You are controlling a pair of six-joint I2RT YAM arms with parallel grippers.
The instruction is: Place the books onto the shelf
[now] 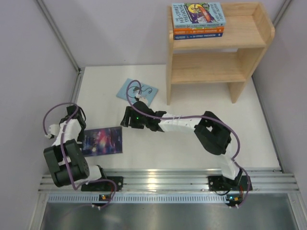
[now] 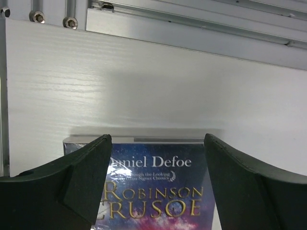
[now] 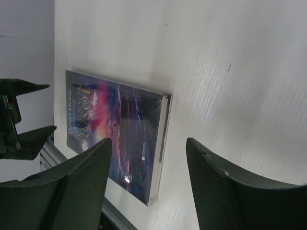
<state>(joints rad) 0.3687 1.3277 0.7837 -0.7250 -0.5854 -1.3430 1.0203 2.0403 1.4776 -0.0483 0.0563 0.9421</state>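
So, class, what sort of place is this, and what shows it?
Probably a robot lab test cell: left arm and right arm bolted to an aluminium rail, plain partition walls round the table, a small wooden shelf of paperbacks.

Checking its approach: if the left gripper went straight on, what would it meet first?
Most likely the galaxy-cover book, flat on the table, framed by the left gripper; exact depth is unclear.

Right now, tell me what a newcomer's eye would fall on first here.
A stack of books lies flat on the top level of the wooden shelf, far right. The galaxy-cover book lies on the table by the left gripper; the pale blue book lies nearer the shelf.
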